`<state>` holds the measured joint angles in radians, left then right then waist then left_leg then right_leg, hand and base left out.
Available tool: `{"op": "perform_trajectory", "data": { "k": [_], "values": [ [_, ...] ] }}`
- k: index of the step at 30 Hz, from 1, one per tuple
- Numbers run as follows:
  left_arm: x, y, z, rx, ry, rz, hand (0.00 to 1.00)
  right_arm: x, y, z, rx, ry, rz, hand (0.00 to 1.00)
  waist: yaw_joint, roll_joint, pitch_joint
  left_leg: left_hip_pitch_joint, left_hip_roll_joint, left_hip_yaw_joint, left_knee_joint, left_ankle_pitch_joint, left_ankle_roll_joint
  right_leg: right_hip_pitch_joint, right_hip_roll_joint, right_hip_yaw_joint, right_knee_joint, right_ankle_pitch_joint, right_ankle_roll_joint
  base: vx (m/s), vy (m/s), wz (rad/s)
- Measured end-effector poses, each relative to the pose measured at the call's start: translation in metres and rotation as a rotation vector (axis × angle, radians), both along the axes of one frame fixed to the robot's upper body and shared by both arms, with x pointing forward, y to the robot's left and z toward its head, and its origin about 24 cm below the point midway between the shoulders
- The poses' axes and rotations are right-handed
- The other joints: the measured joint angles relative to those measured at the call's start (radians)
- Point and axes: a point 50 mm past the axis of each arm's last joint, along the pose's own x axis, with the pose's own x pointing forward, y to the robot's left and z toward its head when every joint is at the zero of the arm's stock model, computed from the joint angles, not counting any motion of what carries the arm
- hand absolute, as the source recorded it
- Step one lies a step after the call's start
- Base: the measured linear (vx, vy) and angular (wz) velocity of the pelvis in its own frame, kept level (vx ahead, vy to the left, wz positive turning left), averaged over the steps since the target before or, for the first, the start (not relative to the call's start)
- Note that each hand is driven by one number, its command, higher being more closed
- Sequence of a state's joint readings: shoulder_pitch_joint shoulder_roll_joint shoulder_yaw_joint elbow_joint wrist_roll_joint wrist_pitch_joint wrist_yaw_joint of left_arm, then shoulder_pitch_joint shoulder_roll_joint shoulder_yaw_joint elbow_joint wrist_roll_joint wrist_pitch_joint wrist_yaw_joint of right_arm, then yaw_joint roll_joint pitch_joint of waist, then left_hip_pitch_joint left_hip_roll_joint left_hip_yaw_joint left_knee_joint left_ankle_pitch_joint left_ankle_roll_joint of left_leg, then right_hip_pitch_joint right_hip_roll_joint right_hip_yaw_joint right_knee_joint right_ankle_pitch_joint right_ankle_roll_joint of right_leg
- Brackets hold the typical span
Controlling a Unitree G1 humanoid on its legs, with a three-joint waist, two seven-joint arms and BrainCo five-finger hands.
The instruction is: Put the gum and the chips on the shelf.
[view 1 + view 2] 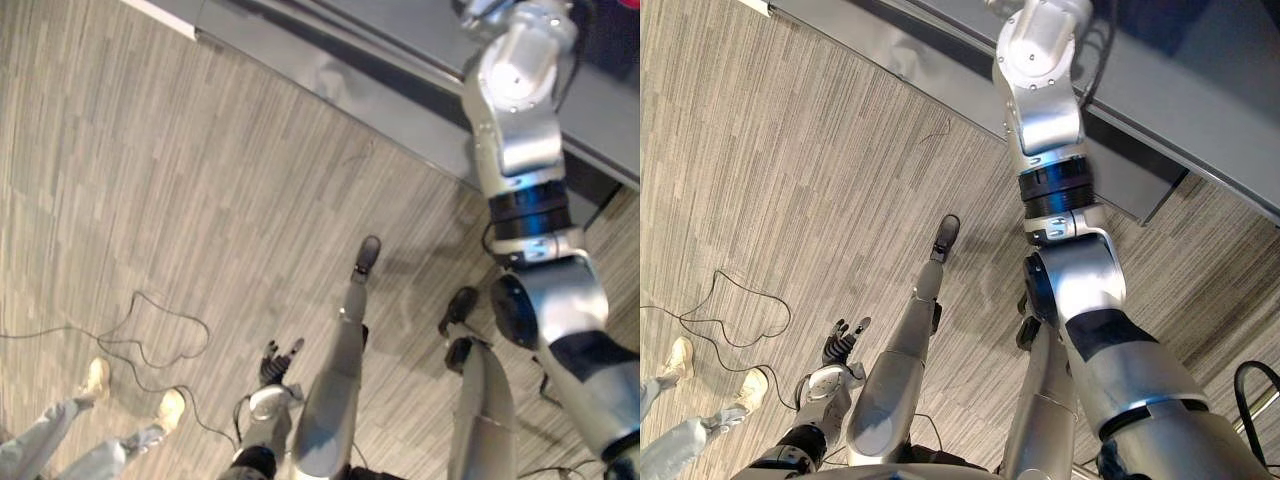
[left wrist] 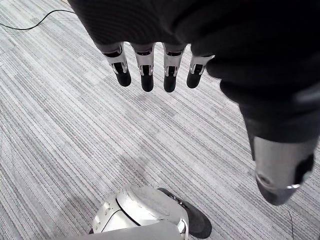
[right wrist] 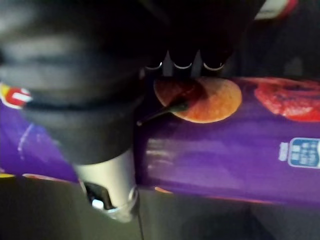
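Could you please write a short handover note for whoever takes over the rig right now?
Left hand: open, holding nothing, hanging low over the striped grey floor.
Right hand: reached up over the grey shelf, close against the purple chips tube, which is printed with crisp pictures. Its grip cannot be judged.
Chips: the tube is upright, at the right hand.
Done: the chips seem to have reached the shelf area.
Left: confirm the chips are set down and released, then handle the gum.
Note: a person in light trousers stands on the robot's left.
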<state>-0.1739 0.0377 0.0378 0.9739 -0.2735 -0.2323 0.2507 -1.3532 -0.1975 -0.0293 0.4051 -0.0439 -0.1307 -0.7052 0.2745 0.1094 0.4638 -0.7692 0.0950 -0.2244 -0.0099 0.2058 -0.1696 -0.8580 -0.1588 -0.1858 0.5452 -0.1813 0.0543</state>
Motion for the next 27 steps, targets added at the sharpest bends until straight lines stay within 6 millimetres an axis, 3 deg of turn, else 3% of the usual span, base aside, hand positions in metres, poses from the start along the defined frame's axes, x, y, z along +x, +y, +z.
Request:
{"op": "perform_trajectory", "data": {
  "k": [7, 16, 27],
  "values": [
    [0.000, 0.001, 0.000, -0.018, -0.003, 0.045, 0.00, -0.017, -0.005, 0.001, 0.023, -0.075, -0.092, 1.00, 0.002, 0.000, 0.000, -0.018, 0.002, 0.023, 0.006, -0.011, 0.009, -0.030, -0.002, 0.013, 0.018, -0.002, -0.003, 0.00, -0.036, -0.04],
    [0.000, 0.001, 0.000, -0.041, -0.005, 0.084, 0.00, -0.012, 0.009, -0.027, -0.044, -0.010, -0.107, 1.00, 0.002, 0.000, 0.000, -0.046, 0.002, 0.032, 0.020, -0.011, 0.007, -0.051, -0.001, 0.015, 0.019, -0.002, -0.003, 0.01, -0.030, 0.00],
    [0.000, 0.001, 0.000, -0.043, -0.006, 0.089, 0.00, -0.005, 0.026, -0.034, -0.130, 0.037, -0.058, 1.00, 0.003, 0.000, 0.000, -0.053, 0.004, 0.049, 0.021, -0.014, 0.010, -0.064, -0.002, 0.024, 0.025, -0.002, -0.003, 0.00, -0.042, -0.01]
  ]
}}
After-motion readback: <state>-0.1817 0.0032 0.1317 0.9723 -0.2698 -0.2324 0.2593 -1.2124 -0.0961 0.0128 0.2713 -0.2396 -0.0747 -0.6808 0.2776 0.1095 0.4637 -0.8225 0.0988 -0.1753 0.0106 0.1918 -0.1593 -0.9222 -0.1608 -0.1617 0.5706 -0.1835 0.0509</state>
